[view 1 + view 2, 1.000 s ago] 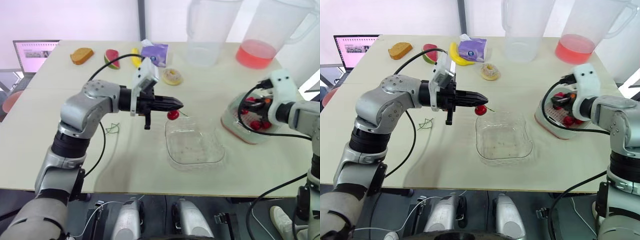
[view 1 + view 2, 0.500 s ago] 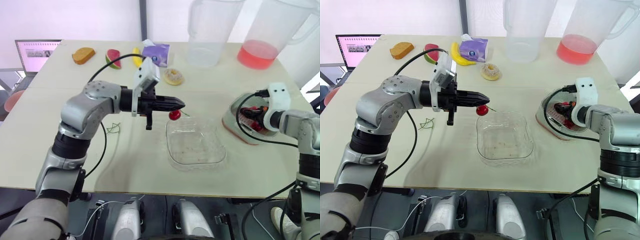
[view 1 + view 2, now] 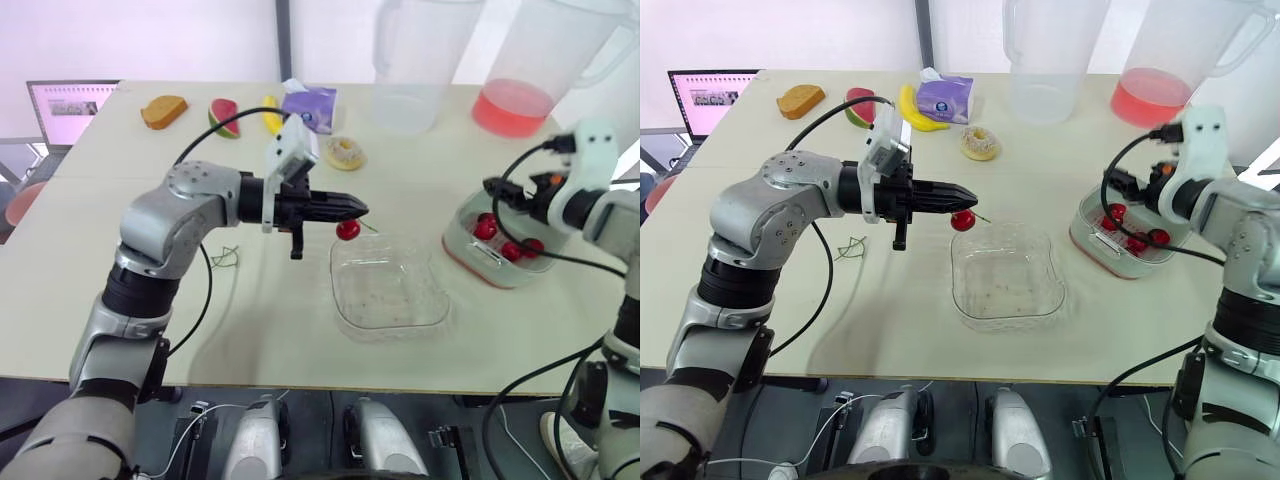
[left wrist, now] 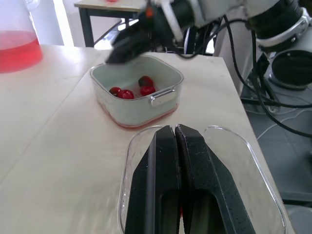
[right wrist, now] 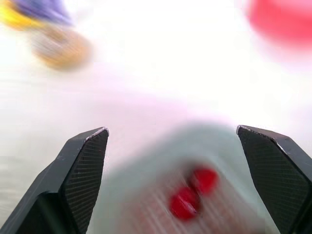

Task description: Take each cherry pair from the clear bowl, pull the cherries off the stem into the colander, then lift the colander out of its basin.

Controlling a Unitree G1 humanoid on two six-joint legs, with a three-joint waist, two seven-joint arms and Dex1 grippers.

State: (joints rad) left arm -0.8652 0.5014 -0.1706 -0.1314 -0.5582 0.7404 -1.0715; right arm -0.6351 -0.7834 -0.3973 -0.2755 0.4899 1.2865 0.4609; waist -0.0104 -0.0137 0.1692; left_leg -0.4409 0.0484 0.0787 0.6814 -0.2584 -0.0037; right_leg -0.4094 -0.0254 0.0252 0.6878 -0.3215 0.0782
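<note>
My left gripper [image 3: 358,210] is shut on the stem of a red cherry [image 3: 347,229], which hangs over the far left rim of the clear bowl [image 3: 346,318]; the bowl looks empty. In the left wrist view its fingers [image 4: 165,146] are pressed together. To the right stands the white colander [image 3: 470,250] in its pink basin [image 3: 478,274], with several red cherries [image 3: 487,229] inside. My right gripper [image 3: 498,190] hovers just above the colander's left side, fingers [image 5: 83,161] spread wide with nothing between them.
At the back are a clear pitcher [image 3: 415,70], a pitcher of red liquid [image 3: 525,70], a donut [image 3: 346,153], a purple tissue pack [image 3: 308,105], toy banana, watermelon and bread [image 3: 164,110], and a laptop [image 3: 70,110]. A green stem [image 3: 228,257] lies left of the bowl.
My right gripper has risen out of the colander and opened wide, empty. The left arm has held still with the cherry.
</note>
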